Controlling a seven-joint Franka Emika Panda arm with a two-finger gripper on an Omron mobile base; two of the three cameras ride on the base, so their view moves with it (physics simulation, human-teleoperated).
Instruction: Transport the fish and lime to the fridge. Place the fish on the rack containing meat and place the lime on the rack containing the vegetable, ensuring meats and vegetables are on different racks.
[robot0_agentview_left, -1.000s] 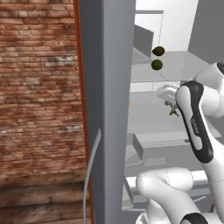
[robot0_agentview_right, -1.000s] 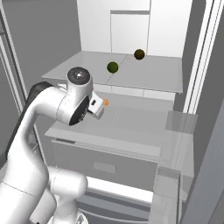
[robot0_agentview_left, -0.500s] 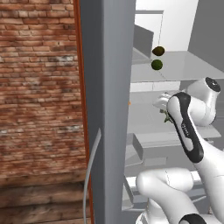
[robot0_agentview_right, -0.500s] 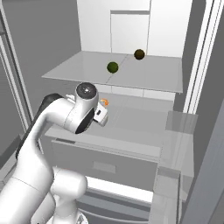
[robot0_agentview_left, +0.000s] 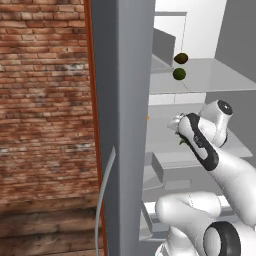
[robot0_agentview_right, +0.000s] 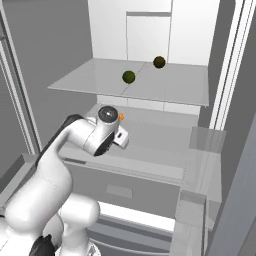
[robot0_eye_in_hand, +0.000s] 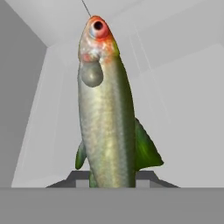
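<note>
left base view: the arm reaches into the open fridge (robot0_agentview_left: 125, 100), the lime (robot0_agentview_left: 179, 74) sitting on the upper shelf; right base view: that lime (robot0_agentview_right: 128, 76) lies near an olive-brown ball (robot0_agentview_right: 159, 62); hand view: the gripper (robot0_eye_in_hand: 111, 180) is clamped on the fish (robot0_eye_in_hand: 107, 113), head pointing away.

One fish (robot0_eye_in_hand: 107, 113). Two small round items on the fridge's upper shelf (robot0_agentview_right: 170, 90): one dark green lime (robot0_agentview_right: 128, 76) near the shelf's front edge, one olive-brown ball (robot0_agentview_right: 159, 62) toward its back edge. One open fridge (robot0_agentview_left: 125, 100).
</note>
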